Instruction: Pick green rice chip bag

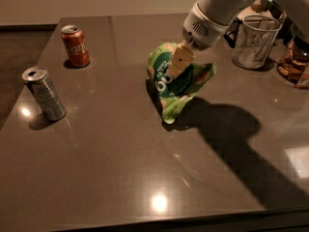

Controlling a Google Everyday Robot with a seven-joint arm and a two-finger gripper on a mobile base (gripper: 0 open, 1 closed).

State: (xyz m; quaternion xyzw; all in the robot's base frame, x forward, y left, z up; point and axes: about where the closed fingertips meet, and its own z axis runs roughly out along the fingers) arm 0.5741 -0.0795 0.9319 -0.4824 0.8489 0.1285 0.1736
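Green crumpled foil: the green rice chip bag [187, 82] stands upright right of table centre, clamped in the gripper [174, 71]. One tan finger [179, 59] lies across the bag's front; the opposing finger is hidden behind the foil. Whether the bag's lower tip touches the table [106, 168] cannot be determined. The arm [217, 8] is cut off at the top edge. A red can [75, 46] and a silver can [44, 93] stand well apart, at left.
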